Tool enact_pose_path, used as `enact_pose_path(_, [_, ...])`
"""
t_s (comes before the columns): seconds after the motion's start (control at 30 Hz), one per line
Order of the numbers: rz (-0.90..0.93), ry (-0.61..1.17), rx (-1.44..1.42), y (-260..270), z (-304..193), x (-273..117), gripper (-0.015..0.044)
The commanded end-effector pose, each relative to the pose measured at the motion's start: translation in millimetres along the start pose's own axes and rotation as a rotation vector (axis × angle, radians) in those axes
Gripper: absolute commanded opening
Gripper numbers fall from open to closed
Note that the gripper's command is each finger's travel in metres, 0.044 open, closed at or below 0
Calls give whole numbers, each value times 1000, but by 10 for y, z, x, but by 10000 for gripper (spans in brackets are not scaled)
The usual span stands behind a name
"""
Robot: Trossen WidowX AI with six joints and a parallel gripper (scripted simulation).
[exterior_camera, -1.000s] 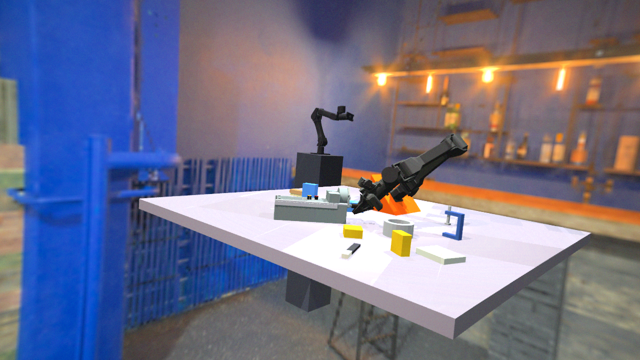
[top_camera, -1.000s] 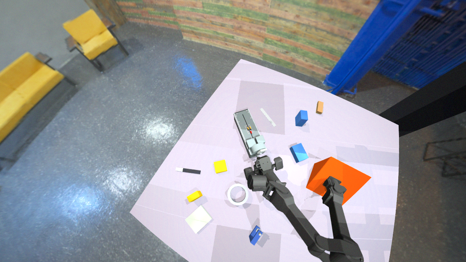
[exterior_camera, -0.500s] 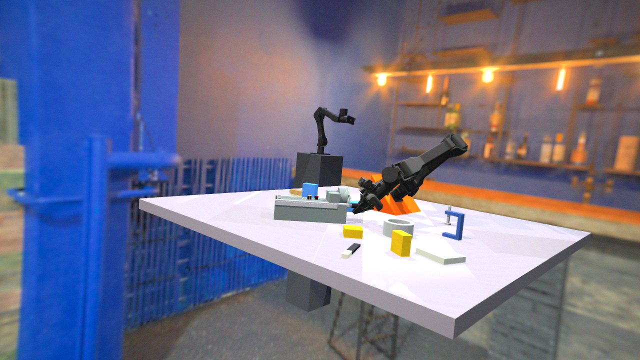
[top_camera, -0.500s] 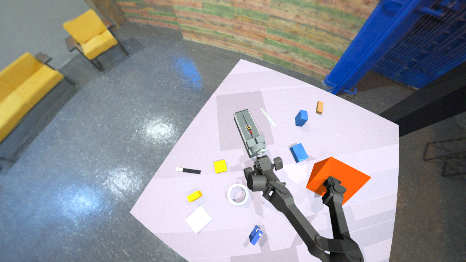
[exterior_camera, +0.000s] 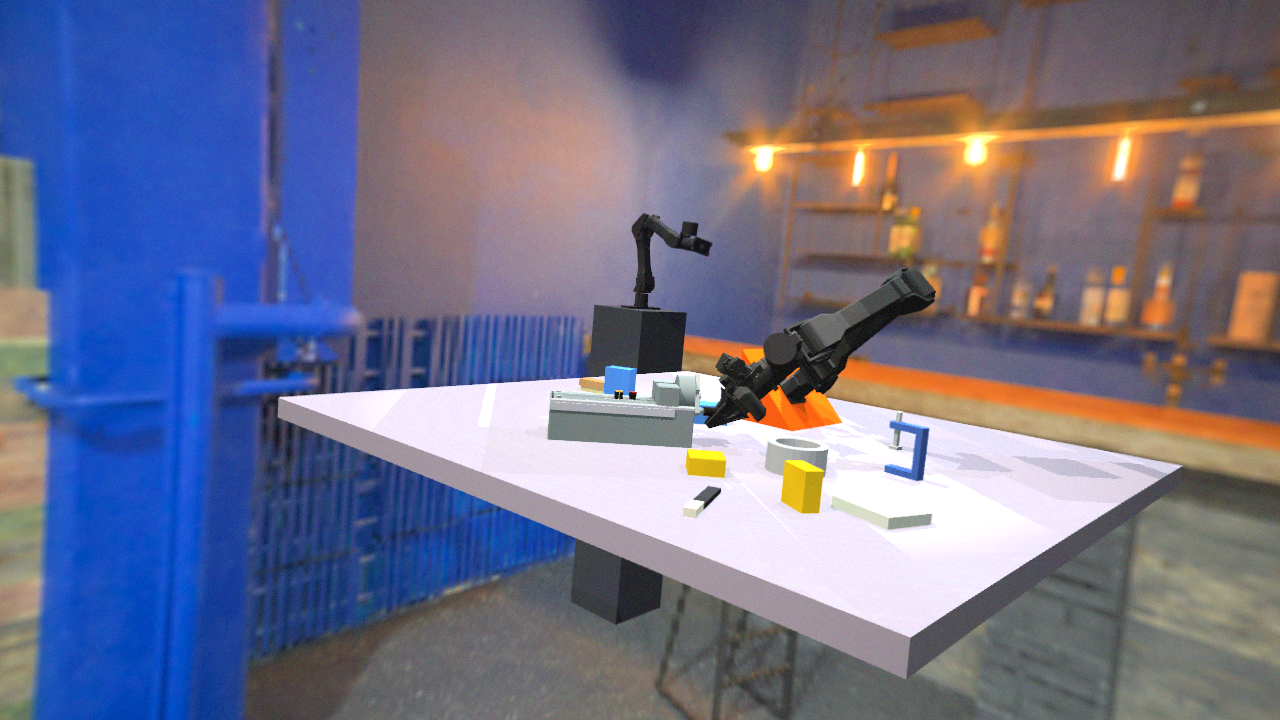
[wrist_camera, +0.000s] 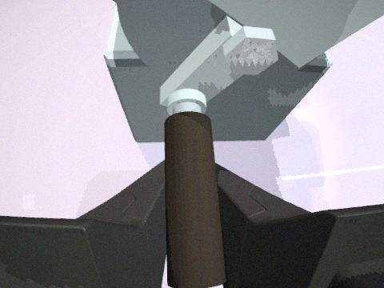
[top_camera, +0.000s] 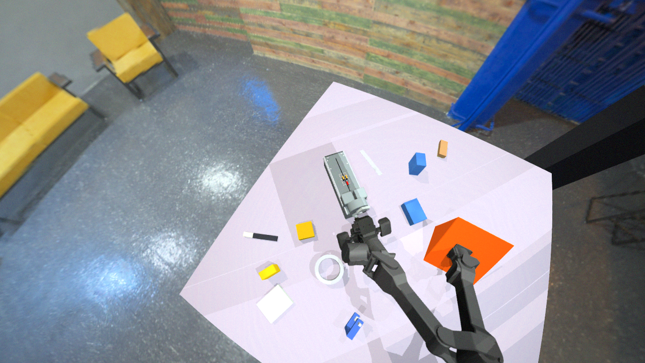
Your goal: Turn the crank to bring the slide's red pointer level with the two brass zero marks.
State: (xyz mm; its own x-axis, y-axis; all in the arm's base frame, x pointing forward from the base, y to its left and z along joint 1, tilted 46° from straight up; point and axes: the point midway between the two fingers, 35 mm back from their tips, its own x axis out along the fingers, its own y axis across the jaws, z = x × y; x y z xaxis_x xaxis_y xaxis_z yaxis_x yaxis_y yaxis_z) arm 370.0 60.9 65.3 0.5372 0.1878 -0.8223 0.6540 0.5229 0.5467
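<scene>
The machine is a long grey box [top_camera: 332,165] [exterior_camera: 617,428] on the table. Its red pointer [top_camera: 347,183] [exterior_camera: 632,394] sits a little toward the crank end from the brass zero marks [top_camera: 343,178] [exterior_camera: 618,394], not level with them. My gripper [wrist_camera: 186,169] [exterior_camera: 709,421] is shut on the dark brown crank handle [wrist_camera: 188,140], one finger on each side. The pale crank arm [wrist_camera: 200,70] runs from the handle up and right to its hub in the wrist view. The handle is hidden behind the gripper in the top view.
Near the arm are a white-grey ring [top_camera: 317,269] [exterior_camera: 796,459], a yellow block [top_camera: 305,230] [exterior_camera: 705,462] and a blue block [top_camera: 413,212]. An orange wedge [top_camera: 482,243] lies under the arm's raised part. A blue clamp [top_camera: 352,328] [exterior_camera: 920,452] is farther off.
</scene>
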Motion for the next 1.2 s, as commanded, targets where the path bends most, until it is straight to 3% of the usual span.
enact_pose_path(0.0, [22,-7,0,78,34,-39,0])
enact_pose_path(1.17, [22,-8,0,104,60,-70,0])
